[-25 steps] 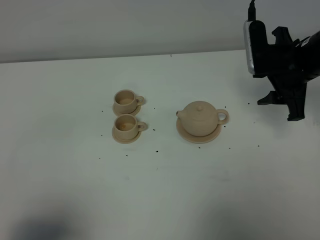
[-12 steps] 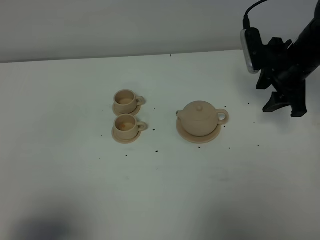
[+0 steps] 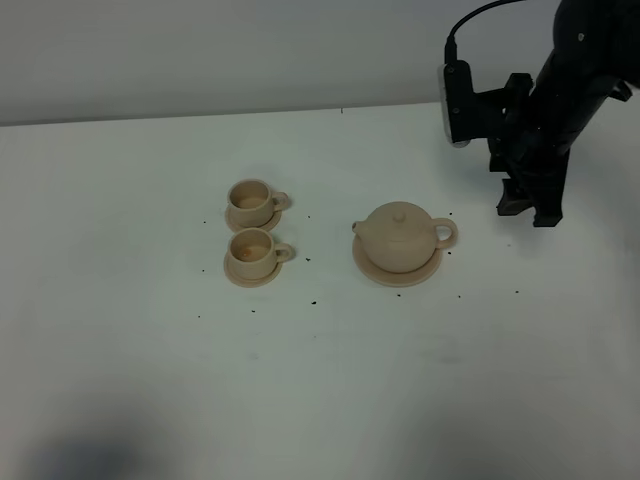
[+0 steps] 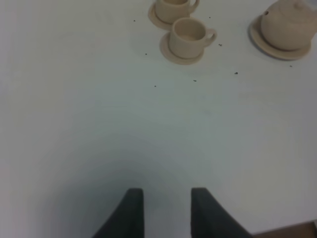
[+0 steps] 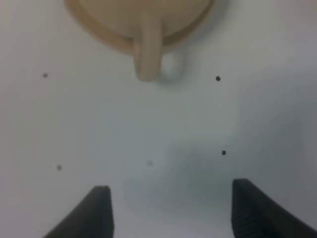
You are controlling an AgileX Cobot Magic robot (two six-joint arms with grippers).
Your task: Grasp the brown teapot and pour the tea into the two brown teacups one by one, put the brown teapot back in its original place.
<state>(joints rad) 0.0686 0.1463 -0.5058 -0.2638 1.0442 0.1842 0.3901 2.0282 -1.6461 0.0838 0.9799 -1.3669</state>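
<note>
The brown teapot (image 3: 400, 236) stands on its wide saucer (image 3: 385, 273) right of centre, spout to the left and loop handle (image 3: 446, 233) to the right. The two brown teacups (image 3: 251, 199) (image 3: 250, 248) sit on small saucers to its left, one behind the other. My right gripper (image 3: 528, 213) hangs open and empty to the right of the teapot handle, apart from it. In the right wrist view the handle (image 5: 147, 54) lies ahead of the open gripper (image 5: 171, 208). My left gripper (image 4: 163, 208) is open and empty, far from the cups (image 4: 188, 32) and the teapot (image 4: 290, 25).
The white table (image 3: 320, 380) carries small dark specks (image 3: 314, 302) around the tea set. A grey wall (image 3: 200, 50) runs behind the table's far edge. The right wrist camera (image 3: 455, 90) sticks out from the arm above the table's back right.
My right arm has swung left and turned, bringing the gripper closer to the teapot handle. The teapot and cups have not moved.
</note>
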